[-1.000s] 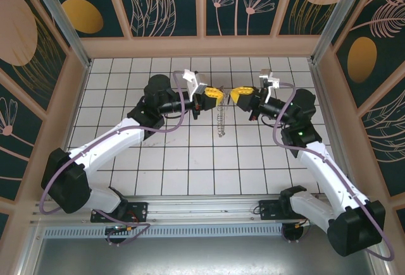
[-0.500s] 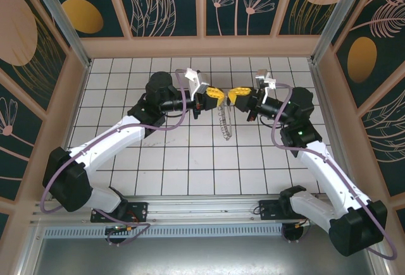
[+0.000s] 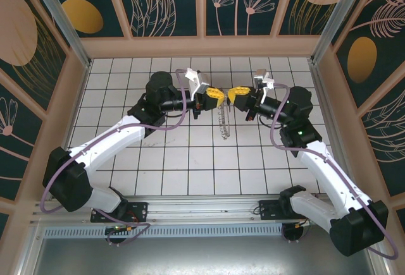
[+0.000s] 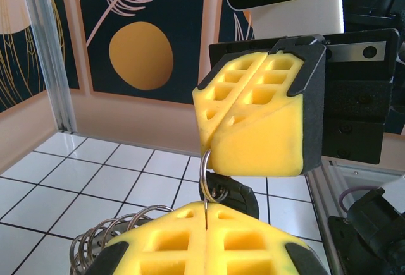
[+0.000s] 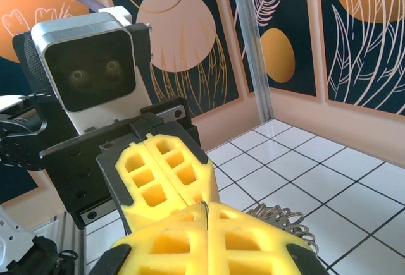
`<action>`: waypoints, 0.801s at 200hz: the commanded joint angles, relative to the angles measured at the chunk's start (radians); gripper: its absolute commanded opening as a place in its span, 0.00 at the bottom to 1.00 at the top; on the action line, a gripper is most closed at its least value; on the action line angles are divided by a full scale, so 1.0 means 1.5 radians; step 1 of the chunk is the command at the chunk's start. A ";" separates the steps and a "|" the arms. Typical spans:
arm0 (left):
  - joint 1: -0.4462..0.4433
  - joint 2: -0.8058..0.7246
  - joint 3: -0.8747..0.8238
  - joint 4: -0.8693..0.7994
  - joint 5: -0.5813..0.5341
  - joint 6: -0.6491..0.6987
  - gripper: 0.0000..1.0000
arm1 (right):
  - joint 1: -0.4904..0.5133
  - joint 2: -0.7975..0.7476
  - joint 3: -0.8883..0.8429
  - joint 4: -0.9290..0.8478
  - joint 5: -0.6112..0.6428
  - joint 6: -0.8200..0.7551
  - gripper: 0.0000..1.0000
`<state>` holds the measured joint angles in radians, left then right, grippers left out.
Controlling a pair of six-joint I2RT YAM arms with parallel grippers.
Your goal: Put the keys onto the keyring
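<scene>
**Keyring held off the tiles so the key can meet it**

Keyring, a thin floppy silvery wire loop fringed with many tiny metal rings, hangs in a chain-like strand from the spot where the two arms meet, above the white tiled counter. The left tool has its yellow foam pads pressed together on the wire. In the left wrist view a thin silver line runs straight into the seam between them. Holding the keyring in the air probably keeps the slack fringe falling away from the working end.

The right tool faces it, nearly tip to tip, with its pads also pressed together. The small key, with a black rounded head, sits just under those pads beside a curve of silver wire that rises into their seam. I judge that this tool is clamped on that wire, not on the key itself, whose blade is hidden. Meeting head-on lets each wrist camera watch the other tool's tip, which suits threading. Whether the key is on the wire yet cannot be told.
</scene>
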<state>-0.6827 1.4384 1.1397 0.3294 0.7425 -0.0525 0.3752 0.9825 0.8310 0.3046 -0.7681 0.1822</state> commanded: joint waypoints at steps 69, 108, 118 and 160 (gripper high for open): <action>-0.004 -0.017 0.015 0.040 0.018 0.006 0.00 | -0.004 0.001 -0.009 -0.041 0.081 -0.032 0.00; -0.004 -0.028 0.002 0.060 0.005 0.000 0.00 | -0.013 -0.006 -0.023 -0.042 0.086 -0.023 0.00; -0.004 -0.031 -0.004 0.066 0.001 -0.001 0.00 | -0.014 -0.008 -0.027 -0.042 0.088 -0.019 0.00; -0.004 -0.041 -0.014 0.085 -0.008 -0.008 0.00 | -0.016 -0.019 -0.042 -0.049 0.095 -0.015 0.00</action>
<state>-0.6830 1.4364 1.1168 0.3458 0.7017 -0.0540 0.3729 0.9665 0.7933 0.2745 -0.6960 0.1623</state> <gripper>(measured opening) 0.045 0.049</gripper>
